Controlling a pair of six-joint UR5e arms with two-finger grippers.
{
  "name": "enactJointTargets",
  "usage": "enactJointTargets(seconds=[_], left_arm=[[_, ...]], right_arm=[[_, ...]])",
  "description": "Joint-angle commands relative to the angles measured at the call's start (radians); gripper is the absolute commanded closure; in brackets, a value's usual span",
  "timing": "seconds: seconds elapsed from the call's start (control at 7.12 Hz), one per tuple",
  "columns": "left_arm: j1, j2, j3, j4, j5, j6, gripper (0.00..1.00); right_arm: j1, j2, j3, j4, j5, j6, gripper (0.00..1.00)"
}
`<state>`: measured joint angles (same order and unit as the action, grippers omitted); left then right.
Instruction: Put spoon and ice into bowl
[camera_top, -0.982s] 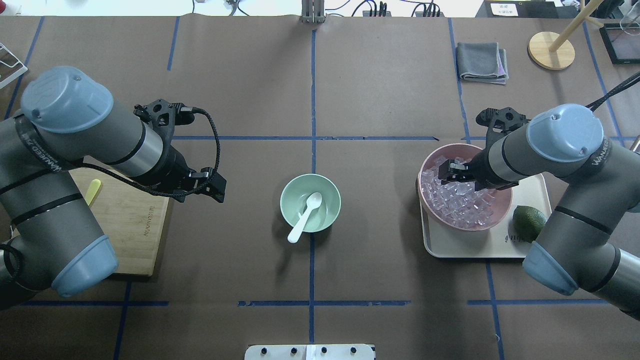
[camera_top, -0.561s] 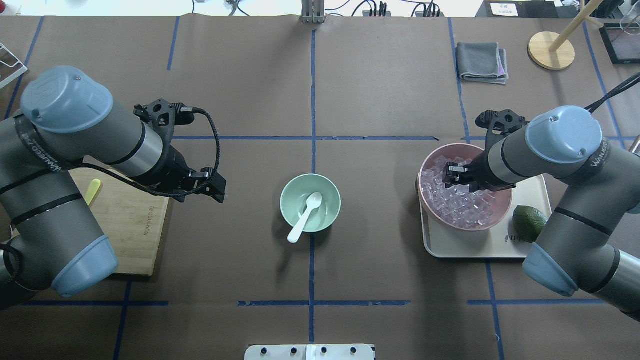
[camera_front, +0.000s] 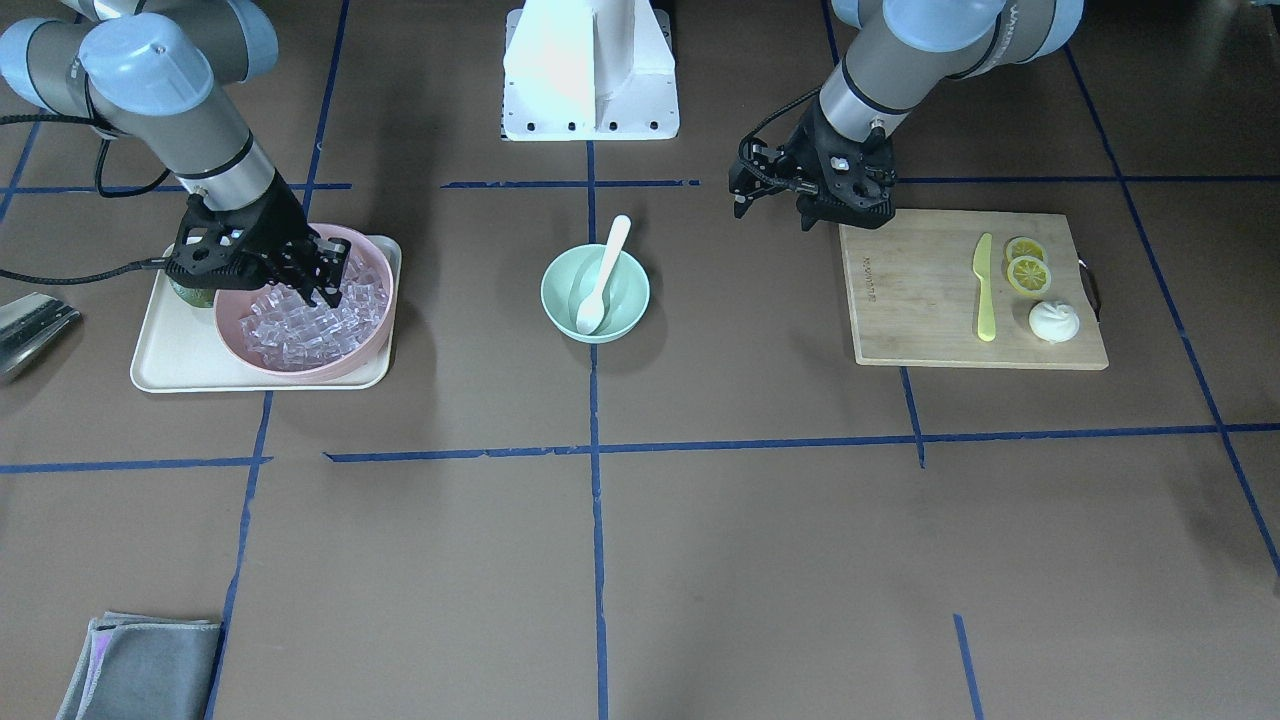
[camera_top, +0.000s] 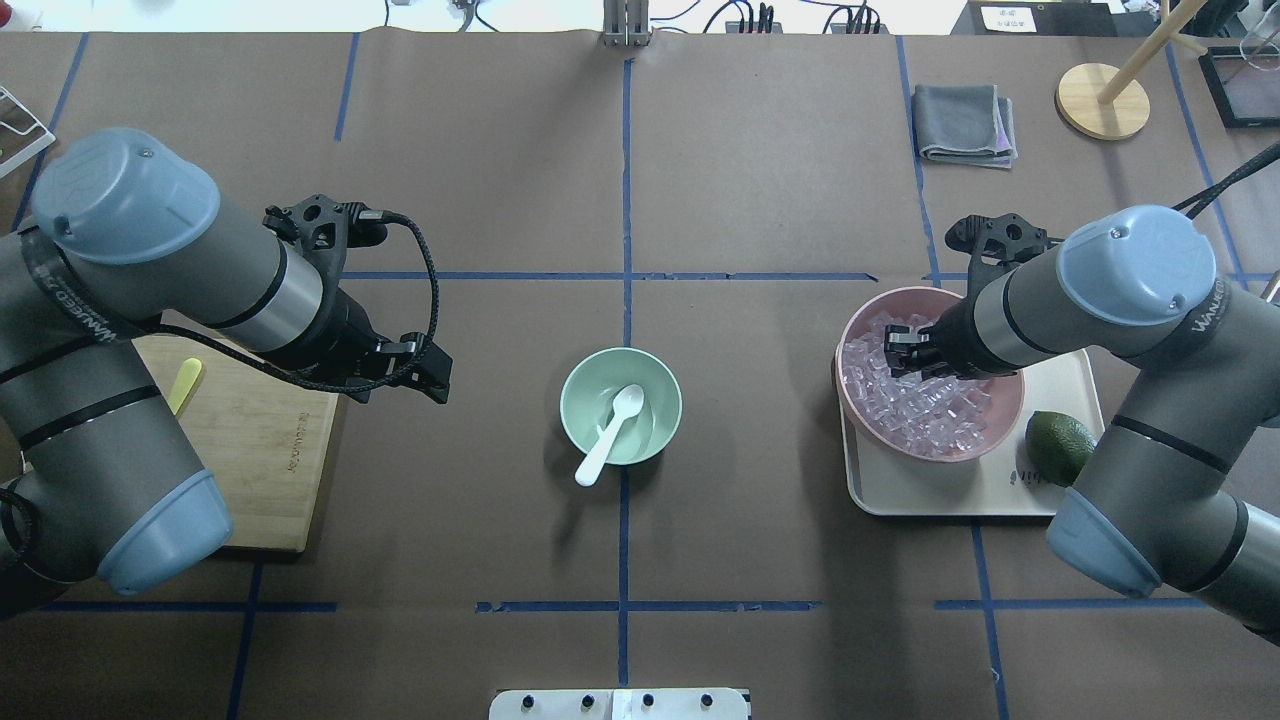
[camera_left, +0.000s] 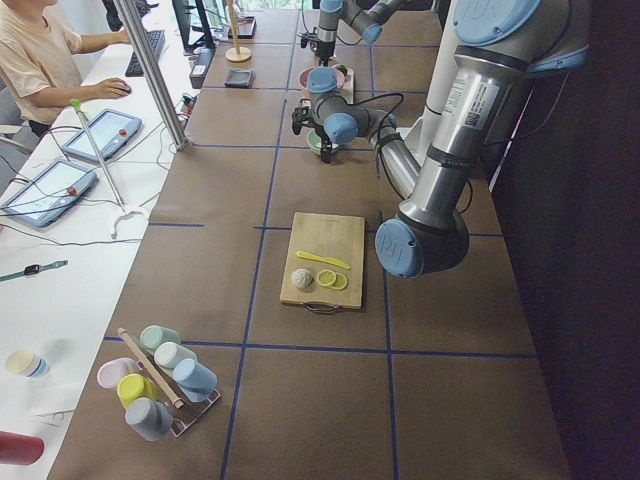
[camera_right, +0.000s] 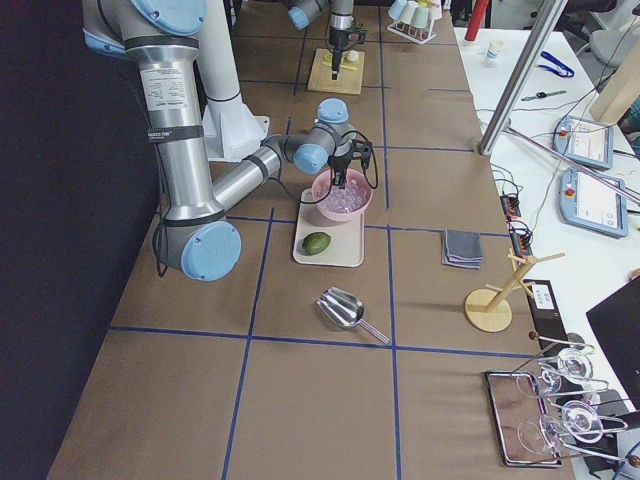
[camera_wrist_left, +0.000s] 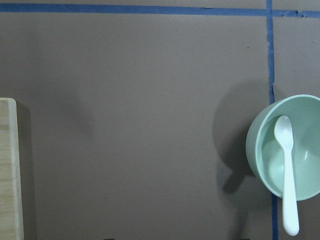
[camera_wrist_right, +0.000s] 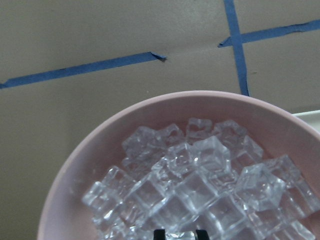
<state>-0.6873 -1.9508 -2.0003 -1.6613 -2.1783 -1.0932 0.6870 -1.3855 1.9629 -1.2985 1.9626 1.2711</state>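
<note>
Two arms reach over the brown surface (camera_top: 780, 180), one from each side. The right gripper (camera_top: 900, 352) is down inside the pink bowl (camera_top: 840, 378), its tips dipped into the heap of ice (camera_top: 935, 420). In the wrist view its fingertips (camera_wrist_right: 159, 233) stand narrow, closed in on a clear cube between them. All the ice in sight lies in that pink bowl, which sits on a cream tray (camera_top: 950, 497) at the right side of the surface. A dark green fruit (camera_top: 1058, 443) lies just beside the pink bowl on the same tray.

The bowl (camera_top: 668, 395) stands at the middle of the surface, on the blue tape line, well apart from the tray. The spoon (camera_top: 612, 432) is already in it. Its scoop rests on the inside, and its handle leans over the rim on the side near the robot and pokes out past it.

The left gripper (camera_top: 432, 376) hangs above bare surface between the bowl and a wooden cutting board (camera_front: 930, 320), spread wide and holding nothing. The board lies at the left, and on it are a yellow-green knife (camera_front: 985, 290), two lemon slices (camera_front: 1025, 265) just beside the knife, and a white bun (camera_front: 1052, 320) near them. A folded grey cloth (camera_top: 962, 122) lies at the far right of the surface.
</note>
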Motion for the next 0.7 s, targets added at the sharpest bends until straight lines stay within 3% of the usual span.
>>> enactJointTargets(seconds=[0.0,0.14,0.56], left_arm=[[-0.029,0.004,-0.034,0.008,-0.005,-0.001,0.13],[-0.034,0.013,-0.034,0.008,-0.005,-0.002,0.13],[-0.028,0.023,-0.029,0.005,-0.005,-0.007,0.1]], right_arm=[[-0.044,0.128,0.007,-0.007,-0.005,0.125,1.0],[-0.078,0.234,-0.06,-0.007,-0.017,0.216,1.0],[-0.164,0.396,-0.194,0.004,-0.108,0.327,1.0]])
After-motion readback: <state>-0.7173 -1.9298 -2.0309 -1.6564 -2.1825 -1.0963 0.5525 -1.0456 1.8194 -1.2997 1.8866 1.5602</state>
